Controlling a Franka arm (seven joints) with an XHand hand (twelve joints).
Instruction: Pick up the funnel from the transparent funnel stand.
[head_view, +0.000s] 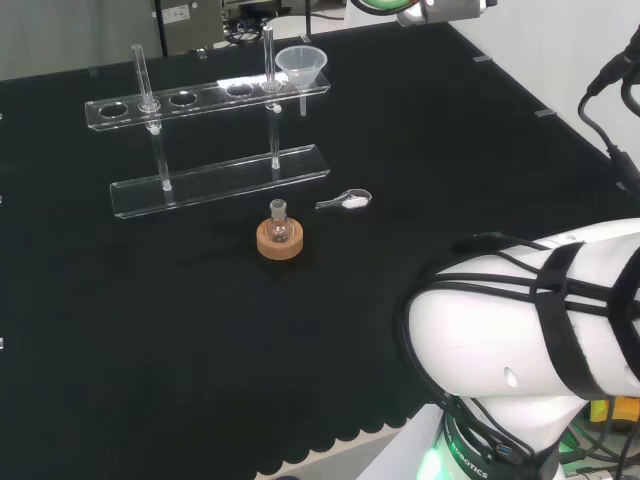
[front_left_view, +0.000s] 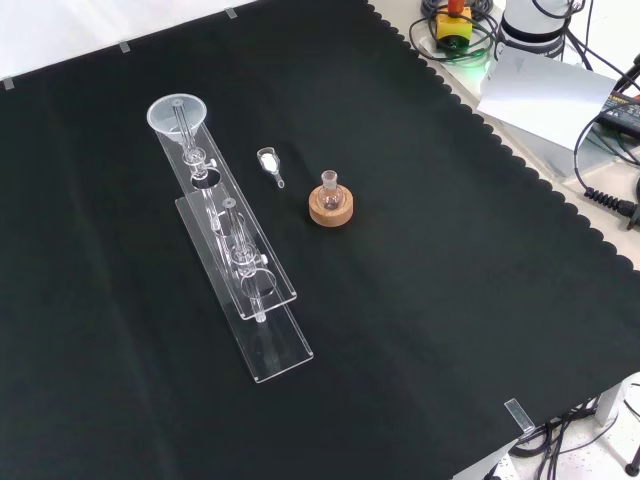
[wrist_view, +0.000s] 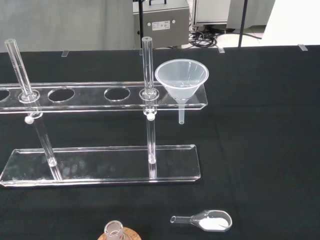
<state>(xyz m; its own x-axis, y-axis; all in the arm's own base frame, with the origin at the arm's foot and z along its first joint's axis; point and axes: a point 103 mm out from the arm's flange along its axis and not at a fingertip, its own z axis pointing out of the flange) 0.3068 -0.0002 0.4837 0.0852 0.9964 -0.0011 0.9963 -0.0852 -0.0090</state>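
A clear plastic funnel (head_view: 301, 66) (front_left_view: 178, 115) (wrist_view: 181, 81) sits upright in the end hole of a transparent funnel stand (head_view: 220, 180) (front_left_view: 270, 345) (wrist_view: 100, 165). In the head view that end is the stand's right; in the front view it is the far end. The funnel's stem hangs down through the stand's upper shelf. The stand has two clear posts and several round holes in its upper shelf.
A small round flask on a cork ring (head_view: 279, 236) (front_left_view: 330, 203) (wrist_view: 116, 232) stands in front of the stand in the head view. A small clear scoop with white powder (head_view: 346, 201) (front_left_view: 270, 163) (wrist_view: 205, 220) lies beside it. The arm's white link (head_view: 530, 310) fills the head view's lower right.
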